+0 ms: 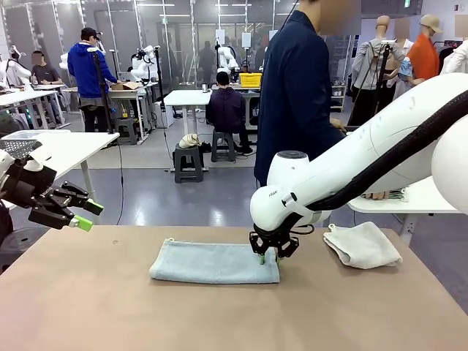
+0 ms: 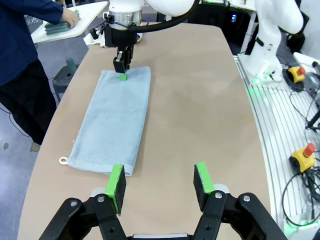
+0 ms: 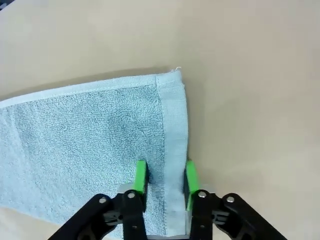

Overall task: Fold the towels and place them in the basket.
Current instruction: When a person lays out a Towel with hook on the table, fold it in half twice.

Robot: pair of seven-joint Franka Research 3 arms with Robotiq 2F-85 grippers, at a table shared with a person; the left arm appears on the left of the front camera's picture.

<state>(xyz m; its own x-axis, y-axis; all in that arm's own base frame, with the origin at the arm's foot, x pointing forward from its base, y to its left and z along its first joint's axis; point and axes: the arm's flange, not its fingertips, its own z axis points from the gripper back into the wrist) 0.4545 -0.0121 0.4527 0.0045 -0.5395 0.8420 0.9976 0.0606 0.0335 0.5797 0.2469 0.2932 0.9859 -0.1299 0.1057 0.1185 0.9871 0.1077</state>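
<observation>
The right gripper (image 3: 163, 175) pinches the hemmed end of the flat pale blue-grey terry towel (image 1: 212, 262), probably to fold it, while the left gripper (image 2: 159, 180) waits with fingers apart.

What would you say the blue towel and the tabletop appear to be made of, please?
Blue towel: looks like terry cloth, matte, with a looped nap and a flat woven band along its short edge. Tabletop: a smooth, matte tan surface, probably laminate; its core cannot be told.
</observation>
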